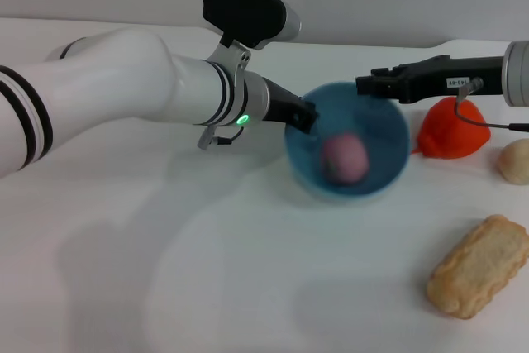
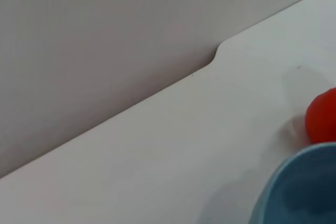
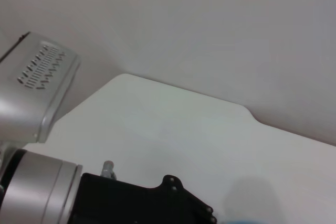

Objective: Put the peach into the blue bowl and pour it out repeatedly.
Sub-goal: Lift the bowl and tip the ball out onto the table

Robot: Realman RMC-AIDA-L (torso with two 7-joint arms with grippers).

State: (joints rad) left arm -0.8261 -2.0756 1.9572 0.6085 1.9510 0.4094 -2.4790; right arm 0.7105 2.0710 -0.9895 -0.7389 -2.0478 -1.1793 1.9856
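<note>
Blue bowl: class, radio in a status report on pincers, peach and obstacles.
Left pincer at blue bowl rim, bowl tilted. Right pincer at far rim. Peach inside bowl. Red-orange fruit close right of bowl.

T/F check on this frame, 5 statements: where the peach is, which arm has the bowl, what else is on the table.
1. The peach lies inside the blue bowl. True.
2. The right gripper grips the bowl's rim. False: it hangs above the bowl's far edge; the left gripper is at the bowl's left rim.
3. A red-orange fruit sits on the table to the right of the bowl. True.
4. The bread-like piece lies in the bowl. False: it lies on the table, nearer the robot and to the right of the bowl.
5. The pale beige lump is stacked on the red-orange fruit. False: it rests on the table beside it.
</note>
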